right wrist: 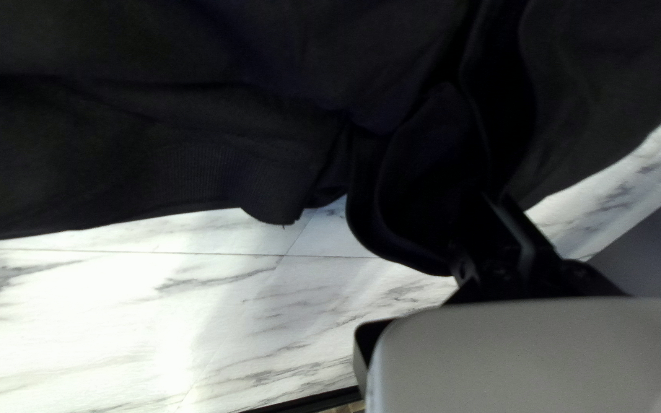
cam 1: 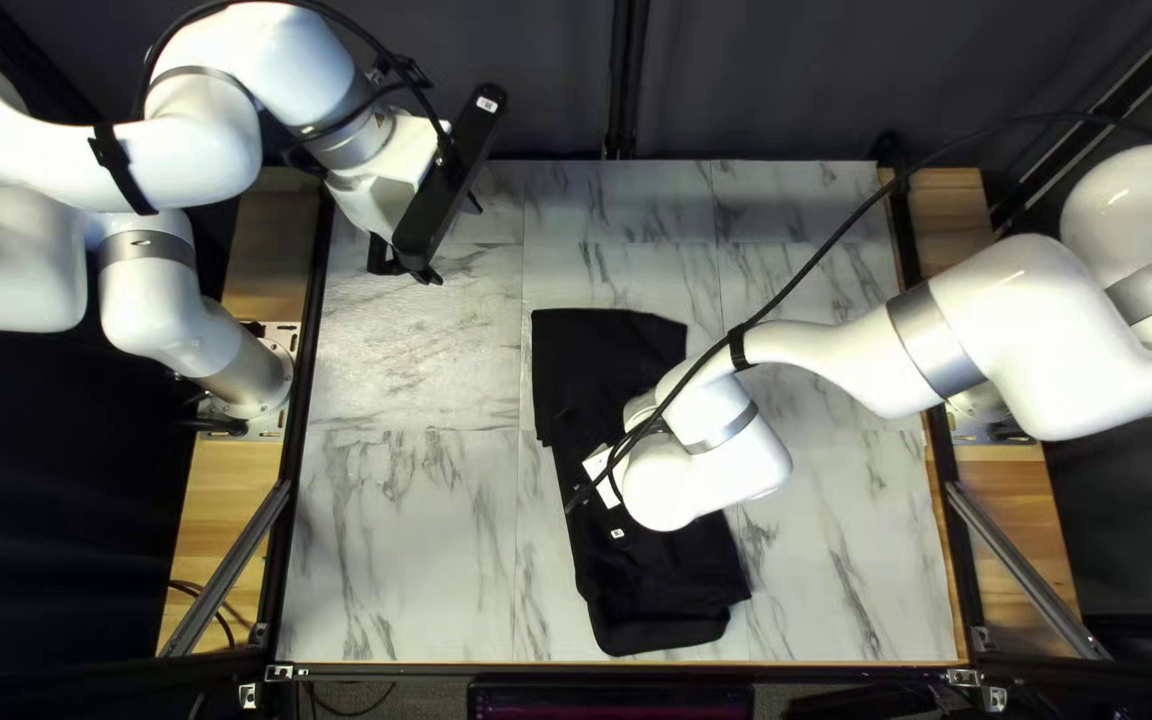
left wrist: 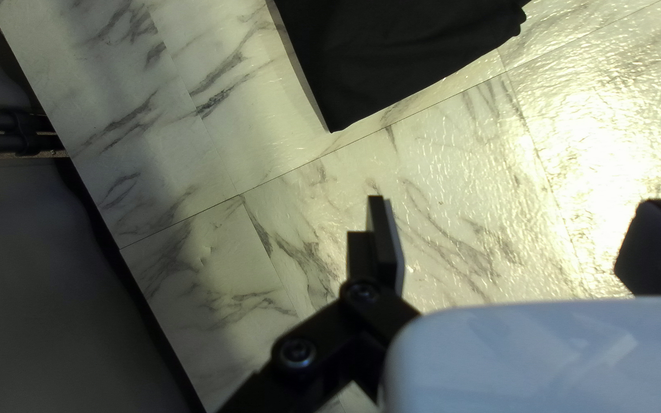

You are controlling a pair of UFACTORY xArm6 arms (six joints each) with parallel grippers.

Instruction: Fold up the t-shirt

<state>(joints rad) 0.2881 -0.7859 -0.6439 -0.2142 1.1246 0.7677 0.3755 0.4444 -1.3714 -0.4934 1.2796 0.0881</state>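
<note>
Top left view: left gripper [cam 1: 406, 268] tilted, jaws apart, right gripper [cam 1: 602, 475] over black T-shirt [cam 1: 603, 360], jaws unclear

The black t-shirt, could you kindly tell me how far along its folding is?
The t-shirt already looks folded lengthwise, lying as a long strip. My right gripper is at bunched cloth; whether it grips it, I cannot tell. My left gripper is open, away from the shirt. Folding the strip shorter probably remains.

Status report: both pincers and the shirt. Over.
Left pincer open, off the black T-shirt. Right pincer at the shirt, grip unreadable. Shirt long and narrow, edges uneven. Right arm and black cable overhead, hiding part of it.
</note>
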